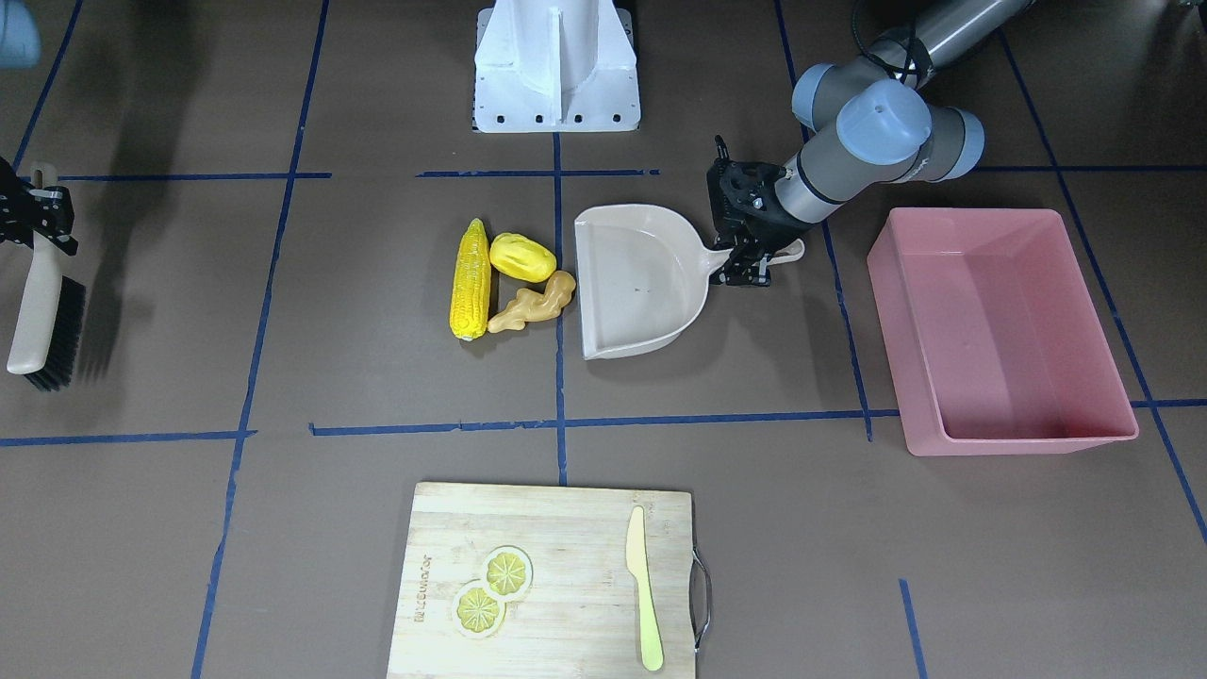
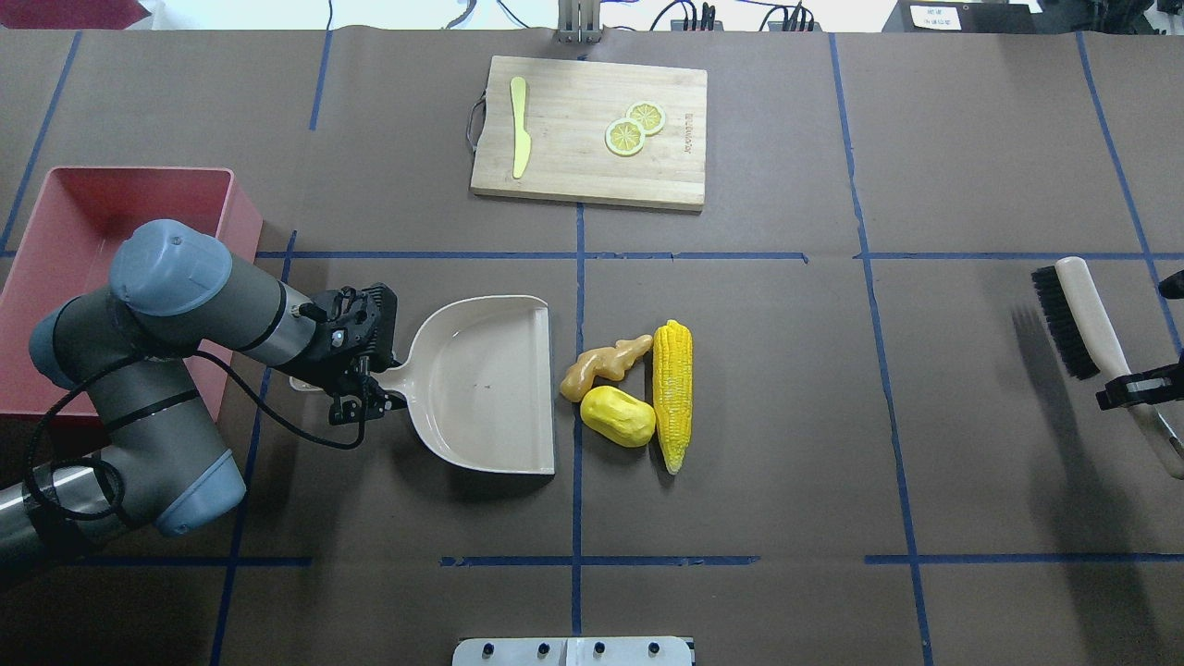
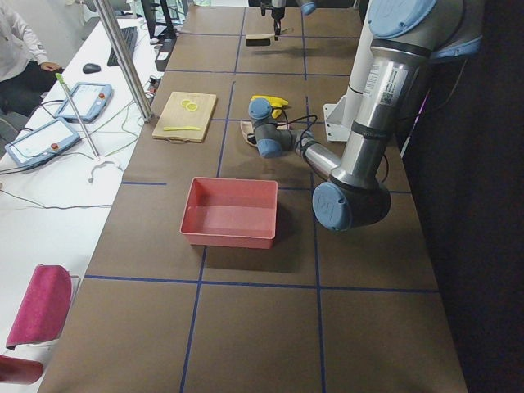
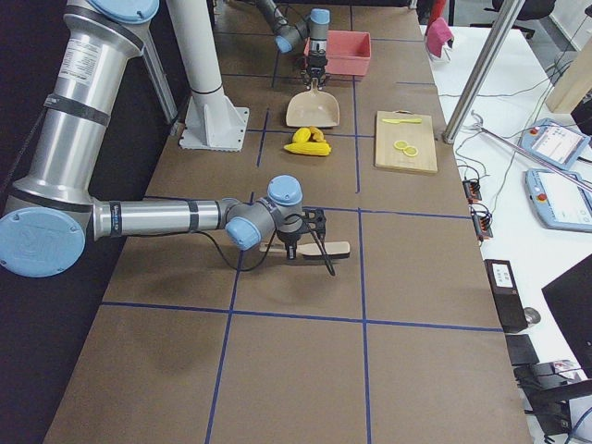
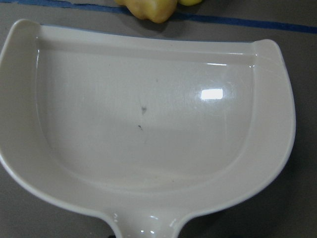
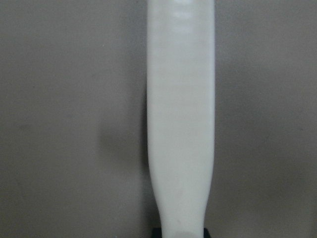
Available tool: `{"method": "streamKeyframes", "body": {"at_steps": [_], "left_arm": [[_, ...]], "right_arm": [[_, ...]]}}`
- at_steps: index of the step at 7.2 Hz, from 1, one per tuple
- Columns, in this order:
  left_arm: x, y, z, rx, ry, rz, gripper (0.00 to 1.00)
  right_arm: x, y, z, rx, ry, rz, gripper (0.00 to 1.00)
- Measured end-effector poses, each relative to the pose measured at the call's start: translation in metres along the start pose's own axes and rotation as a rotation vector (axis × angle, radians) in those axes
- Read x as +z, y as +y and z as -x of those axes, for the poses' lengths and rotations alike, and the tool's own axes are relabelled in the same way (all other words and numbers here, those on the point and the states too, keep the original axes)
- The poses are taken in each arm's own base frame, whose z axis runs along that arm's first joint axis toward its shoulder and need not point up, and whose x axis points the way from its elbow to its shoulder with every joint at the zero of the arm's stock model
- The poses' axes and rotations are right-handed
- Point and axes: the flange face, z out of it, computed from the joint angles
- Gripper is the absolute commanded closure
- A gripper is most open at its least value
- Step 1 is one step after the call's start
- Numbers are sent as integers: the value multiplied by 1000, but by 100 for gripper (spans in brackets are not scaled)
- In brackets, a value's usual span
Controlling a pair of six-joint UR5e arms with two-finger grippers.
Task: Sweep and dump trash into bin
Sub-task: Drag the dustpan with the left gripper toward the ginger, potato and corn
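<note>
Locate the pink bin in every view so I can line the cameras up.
Front-facing: bin at the right edge, mid-height.
Overhead: bin at far left, partly behind the left arm.
Exterior left: bin near centre.
Exterior right: bin at top, at the table's far end.
Left wrist: not in it.
Right wrist: not in it.
Shared landmark: cutting board.

1. The left arm (image 2: 185, 305) lies low, elbow bent; the left gripper (image 2: 359, 384) points down, jaws closing on the dustpan (image 2: 481, 379) handle.
2. The right gripper (image 1: 42, 219) hangs above the tabletop, jaws clamping the brush (image 1: 38, 302) handle.
</note>
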Motion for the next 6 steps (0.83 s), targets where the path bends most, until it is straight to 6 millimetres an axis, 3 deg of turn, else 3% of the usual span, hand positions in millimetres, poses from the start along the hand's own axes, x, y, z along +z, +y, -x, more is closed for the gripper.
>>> {"method": "streamKeyframes", "body": {"at_steps": [2,4,6], "left_arm": [[-9,-4,9,-1,-33,-4,100],[-30,2,26,-15,-74,-7,100],[-36,4,29,-23,-77,5,100]], "right_arm": [[0,0,0,-1,-1,-1,100],[0,0,0,-1,-1,-1,100],[-1,0,1,-1,-1,-1,100]]}}
